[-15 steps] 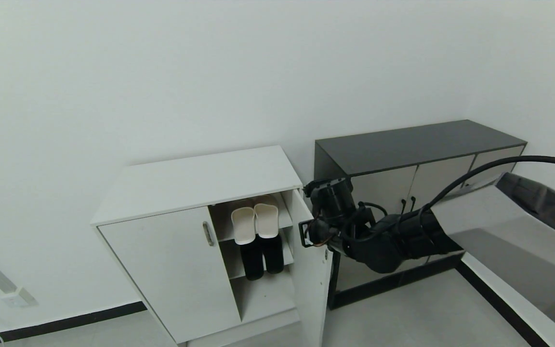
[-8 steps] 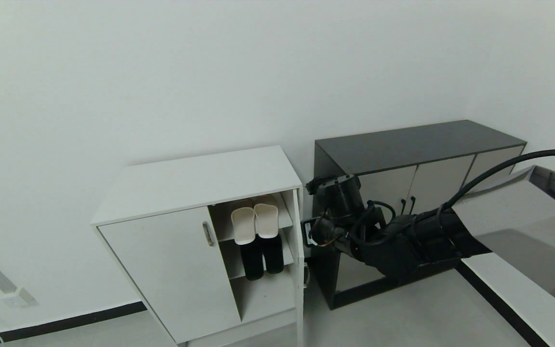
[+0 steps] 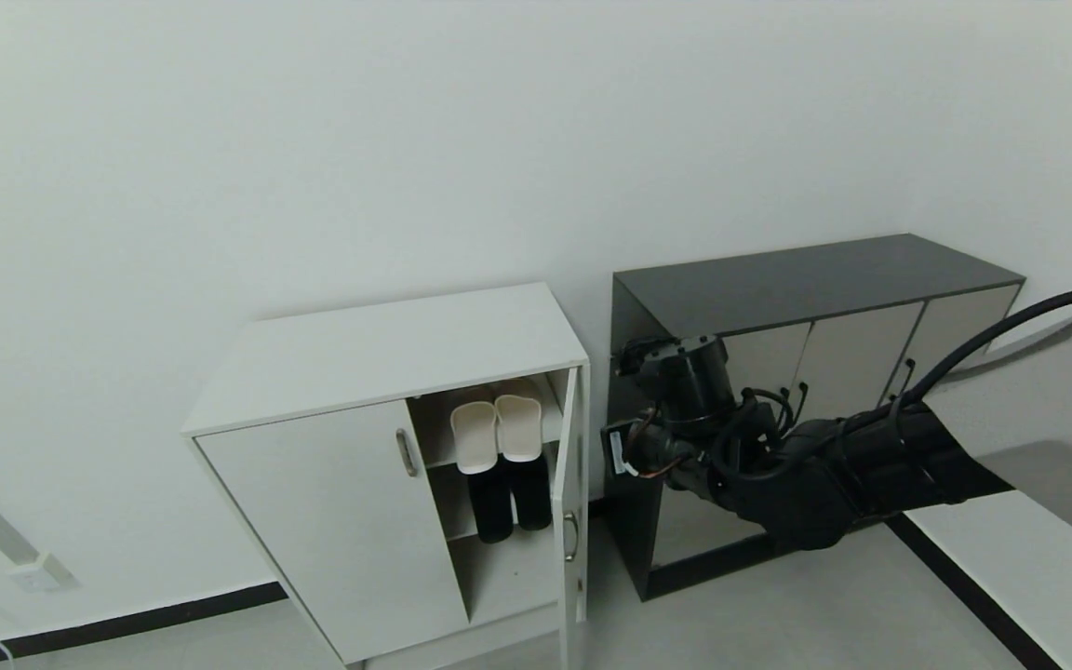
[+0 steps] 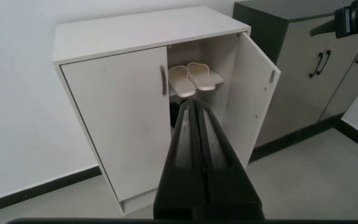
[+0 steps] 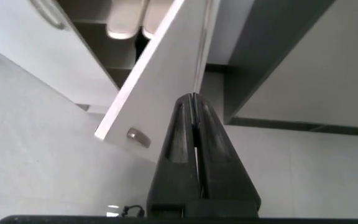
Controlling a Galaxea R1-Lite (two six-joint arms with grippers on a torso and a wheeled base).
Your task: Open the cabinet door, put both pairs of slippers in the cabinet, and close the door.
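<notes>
Hard to make out the black slippers [image 3: 508,502]: dark on the shelf under the white slippers [image 3: 499,431], partly behind the right door [image 3: 569,465] in the head view, and almost all covered by the left gripper [image 4: 195,106] in the left wrist view. Only the round ends of the white pair in the right wrist view. Bottom of the right door cut off at the edge of the head view.

Left gripper fingers pressed flat together, holding nothing, out in front of the white cabinet [image 3: 387,354] and well apart from it. Right gripper [image 5: 195,98] squeezed together too, nothing in between, tip close to the outer side of the right door near its edge. Cannot tell if touching or just beside. Tips tucked behind the black right arm [image 3: 778,465] in the head view.

White cabinet against the wall, just beside a dark cabinet [image 3: 815,279]. Left door [image 3: 331,521] shut. Right door swung partway out, with a small metal handle [image 3: 571,537] on its outer side. Both pairs inside, white pair side by side on the top shelf, ends poking past the shelf front.
</notes>
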